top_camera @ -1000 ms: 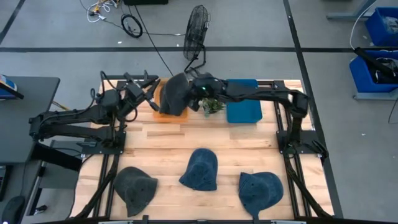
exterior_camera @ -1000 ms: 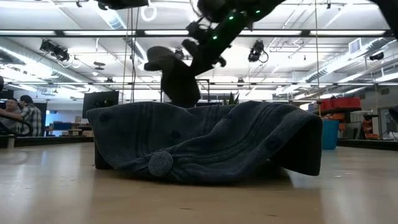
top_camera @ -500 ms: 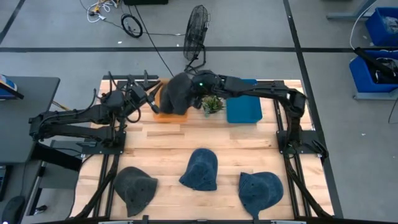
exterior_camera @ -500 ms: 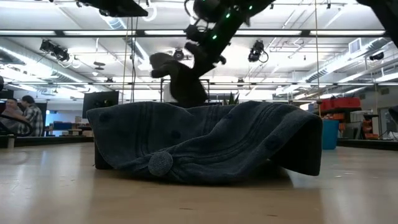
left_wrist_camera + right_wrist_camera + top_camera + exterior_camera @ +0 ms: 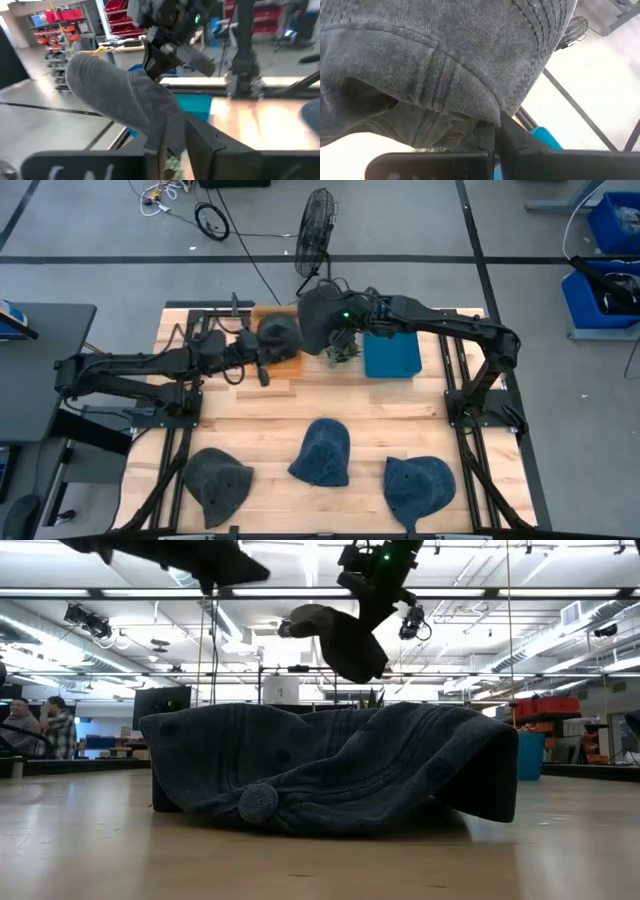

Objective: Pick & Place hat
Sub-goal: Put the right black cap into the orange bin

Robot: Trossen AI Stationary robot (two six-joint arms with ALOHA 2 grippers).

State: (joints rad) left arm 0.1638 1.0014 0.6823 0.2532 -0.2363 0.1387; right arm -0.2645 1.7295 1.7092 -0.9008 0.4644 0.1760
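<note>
A dark grey cap (image 5: 320,318) hangs in the air over the table's far side, between the orange tray (image 5: 290,363) and the blue box (image 5: 392,358). My right gripper (image 5: 345,312) is shut on it from above. In the low view the cap (image 5: 345,642) hangs high, with its brim (image 5: 300,620) sticking out toward the left. My left gripper (image 5: 266,358) reaches in from the left over the orange tray, fingers close together, just left of the cap. The left wrist view shows the cap (image 5: 120,95) right ahead of my left gripper (image 5: 176,142). My right gripper pinches the cap's rim edge (image 5: 487,117) between its two fingers, coming from above. The cap is lifted clear of the table and hangs below the fingers, crown down. My left gripper is nearly shut, close to the cap's left side; whether it touches the cloth I cannot tell.
Three more dark caps lie along the table's near side (image 5: 218,480), (image 5: 322,452), (image 5: 420,485); the middle one fills the low view (image 5: 330,770). A small plant (image 5: 342,352) stands between tray and blue box. A fan (image 5: 318,220) stands on the floor beyond the far edge.
My right gripper has carried the cap from over the orange tray toward the table's right, to above the plant, and somewhat higher. My left arm has stretched toward the right after it, so its gripper is now over the tray.
</note>
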